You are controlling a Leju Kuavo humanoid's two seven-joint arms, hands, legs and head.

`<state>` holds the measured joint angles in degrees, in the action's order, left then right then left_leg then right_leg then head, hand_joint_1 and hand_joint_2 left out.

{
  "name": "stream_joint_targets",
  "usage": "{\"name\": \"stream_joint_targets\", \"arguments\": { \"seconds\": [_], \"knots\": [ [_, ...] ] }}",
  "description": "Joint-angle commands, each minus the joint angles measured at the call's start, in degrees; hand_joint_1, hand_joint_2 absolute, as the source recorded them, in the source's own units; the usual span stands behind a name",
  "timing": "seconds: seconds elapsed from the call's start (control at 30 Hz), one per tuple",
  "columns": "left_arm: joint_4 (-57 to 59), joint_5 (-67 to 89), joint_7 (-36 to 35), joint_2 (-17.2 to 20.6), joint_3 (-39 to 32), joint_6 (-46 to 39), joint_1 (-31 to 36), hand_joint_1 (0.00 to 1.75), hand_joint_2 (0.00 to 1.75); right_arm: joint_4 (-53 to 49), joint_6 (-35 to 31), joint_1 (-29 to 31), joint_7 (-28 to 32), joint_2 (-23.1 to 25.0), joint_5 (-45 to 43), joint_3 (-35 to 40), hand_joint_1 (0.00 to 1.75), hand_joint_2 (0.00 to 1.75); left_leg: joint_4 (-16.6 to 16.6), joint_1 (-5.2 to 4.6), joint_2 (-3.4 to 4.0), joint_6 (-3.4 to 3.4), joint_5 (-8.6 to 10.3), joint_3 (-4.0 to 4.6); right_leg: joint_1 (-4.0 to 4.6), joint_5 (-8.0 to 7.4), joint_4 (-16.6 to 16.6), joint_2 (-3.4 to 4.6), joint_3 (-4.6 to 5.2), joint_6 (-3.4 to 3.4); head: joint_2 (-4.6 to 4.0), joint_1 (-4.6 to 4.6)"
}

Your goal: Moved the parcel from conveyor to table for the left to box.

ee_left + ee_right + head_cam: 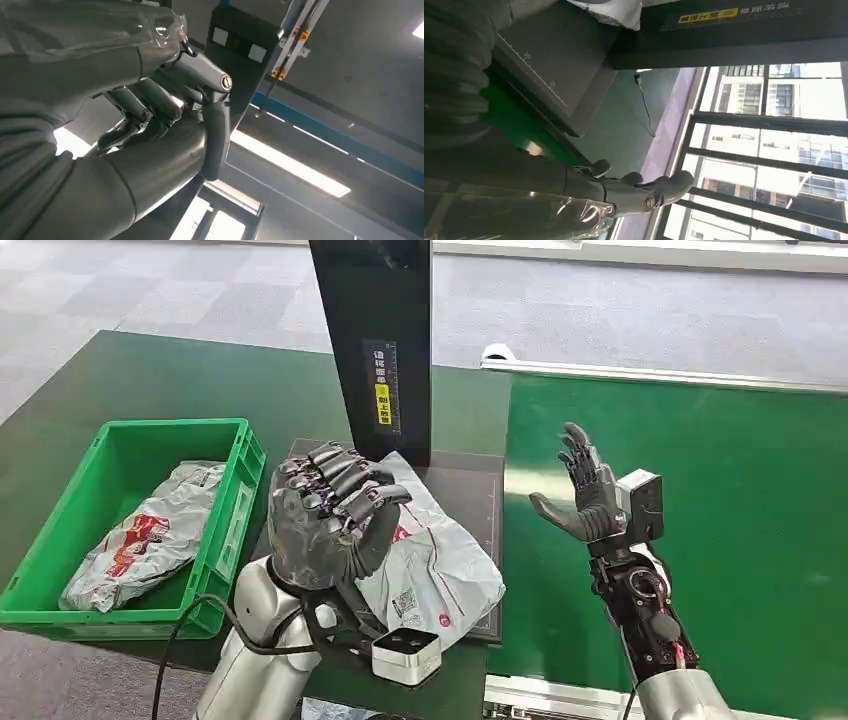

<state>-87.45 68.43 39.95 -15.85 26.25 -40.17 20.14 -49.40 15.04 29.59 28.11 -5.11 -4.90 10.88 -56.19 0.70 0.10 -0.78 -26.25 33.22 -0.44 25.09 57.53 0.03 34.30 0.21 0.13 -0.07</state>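
Grey plastic wraps the parcel (pixel 435 565) lying on the dark weighing pad (pixel 478 498) at the foot of the black scanner post (pixel 375 340), where the robot's left hand (pixel 325 515) hovers at the parcel's left side with its fingers (pixel 345 485) curled in; whether they actually touch the wrapping cannot be told. Right of the post, above the green conveyor belt (pixel 700 500), the right hand (pixel 590 500) stands raised with fingers spread and nothing in it. Left of the post, a green crate (pixel 225 525) on the counter (pixel 150 380) holds another grey parcel (pixel 145 535).
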Motion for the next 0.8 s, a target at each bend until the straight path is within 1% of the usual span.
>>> {"name": "stream_joint_targets", "arguments": {
  "seconds": [0.03, 0.23, 0.3, 0.37, 0.43, 0.47, 0.5, 0.53, 0.57, 0.6, 0.67, 0.7, 0.8],
  "knots": [
    [-0.72, 0.30, 0.05, 0.88, -1.16, 0.17, -0.10, 1.75, 0.00, 2.87, 0.01, 1.45, -0.05, -0.67, -0.12, 1.98, 0.00, 1.75, 0.06, -0.03, 0.03, 0.03, -0.02, -0.11, -0.02, 0.01, -0.06, 0.03, -0.09, 0.00, 0.02, 0.00],
    [-0.72, 0.30, 0.05, 0.88, -1.16, 0.17, -0.10, 1.75, 0.00, 2.87, 0.01, 1.45, -0.05, -0.67, -0.12, 1.98, 0.00, 1.75, 0.08, -0.03, 0.05, 0.04, -0.01, -0.12, -0.02, -0.01, -0.10, 0.04, -0.12, -0.01, 0.00, 0.00],
    [-1.21, 7.31, 0.05, 1.43, -3.13, 0.17, 0.83, 1.75, 0.00, 1.92, -0.40, 0.30, -0.13, -1.33, -0.57, 2.07, 0.00, 1.75, 0.09, -0.02, 0.03, 0.03, 0.00, -0.12, -0.02, 0.00, -0.08, 0.03, -0.11, -0.01, 0.00, 0.00],
    [0.34, 14.75, 0.05, 2.17, -6.01, 0.17, 1.90, 1.75, 0.00, -0.14, -0.55, -2.20, -0.10, -2.22, -0.68, 1.98, 0.00, 1.75, 0.11, -0.02, -0.03, 0.02, 0.01, -0.13, -0.01, 0.00, -0.09, -0.03, -0.14, -0.02, 0.00, 0.00],
    [9.58, 17.06, -1.43, 4.32, -5.93, 0.17, 3.58, 1.73, 0.00, -1.68, -0.81, -4.38, 0.16, -2.80, -0.49, 1.49, 0.00, 1.75, 0.09, 0.00, -0.10, 0.01, 0.01, -0.14, 0.00, 0.02, -0.09, -0.10, -0.16, -0.02, 0.02, 0.02],
    [21.66, 18.12, -7.99, 7.55, -0.87, 0.17, 7.64, 1.26, 0.00, -2.61, -0.63, -5.45, 0.58, -3.36, -0.35, 0.94, 0.00, 1.75, 0.14, -0.01, -0.11, 0.02, 0.03, -0.19, 0.00, 0.01, -0.14, -0.11, -0.21, -0.02, 0.00, -0.02],
    [33.88, 17.21, -11.23, 7.97, 2.58, 1.15, 11.38, 0.00, 0.00, -3.48, -0.56, -5.83, 0.24, -3.70, 0.04, 0.48, 0.00, 1.75, 0.16, -0.04, -0.13, 0.01, 0.04, -0.21, -0.03, 0.02, -0.12, -0.13, -0.21, -0.02, 0.02, 0.02],
    [37.21, 16.18, -13.87, 8.47, 5.11, 8.78, 12.74, 0.00, 0.00, -3.58, -0.06, -5.66, -0.12, -3.90, 0.54, -0.10, 0.00, 1.75, 0.24, -0.02, -0.22, 0.01, 0.08, -0.29, -0.02, 0.00, -0.20, -0.21, -0.31, -0.03, 0.00, -0.02],
    [41.04, 15.06, -15.54, 8.53, 7.34, 14.77, 13.82, 0.00, 0.00, -2.90, 0.68, -4.83, -0.55, -3.82, 1.18, -0.58, 0.00, 1.75, 0.25, -0.07, -0.46, 0.02, 0.15, -0.29, -0.07, 0.03, -0.18, -0.46, -0.39, -0.01, 0.02, 0.00],
    [43.31, 14.25, -17.07, 8.43, 8.73, 18.54, 14.50, 0.00, 0.00, -2.32, 0.97, -4.34, -0.59, -3.63, 1.62, -0.97, 0.00, 1.75, 0.28, -0.05, -0.47, 0.03, 0.18, -0.28, -0.04, -0.01, -0.23, -0.47, -0.40, -0.01, 0.02, 0.00],
    [49.77, 13.13, -20.34, 8.13, 11.28, 28.62, 16.98, 0.00, 0.00, -1.08, 1.60, -3.63, -0.27, -3.01, 2.78, -1.42, 0.00, 1.75, 0.20, -0.07, -0.30, 0.05, 0.15, -0.22, -0.06, -0.04, -0.19, -0.29, -0.24, 0.00, 0.02, 0.02],
    [53.50, 12.35, -24.61, 8.29, 10.97, 37.81, 18.73, 0.00, 1.75, -1.38, 1.47, -4.46, -0.19, -2.51, 3.85, -1.70, 0.00, 1.75, 0.14, -0.06, -0.20, 0.05, 0.13, -0.18, -0.06, -0.04, -0.13, -0.22, -0.23, 0.00, 0.00, 0.02],
    [58.40, 9.93, -27.64, 9.74, 9.87, 41.53, 21.47, 0.00, 1.75, -0.70, 1.07, -4.72, 0.16, -0.84, 6.15, -2.16, 0.00, 1.75, 0.09, -0.02, 0.18, 0.02, 0.04, -0.24, -0.02, -0.06, -0.09, 0.04, -0.17, -0.04, 0.02, 0.00]
  ]
}}
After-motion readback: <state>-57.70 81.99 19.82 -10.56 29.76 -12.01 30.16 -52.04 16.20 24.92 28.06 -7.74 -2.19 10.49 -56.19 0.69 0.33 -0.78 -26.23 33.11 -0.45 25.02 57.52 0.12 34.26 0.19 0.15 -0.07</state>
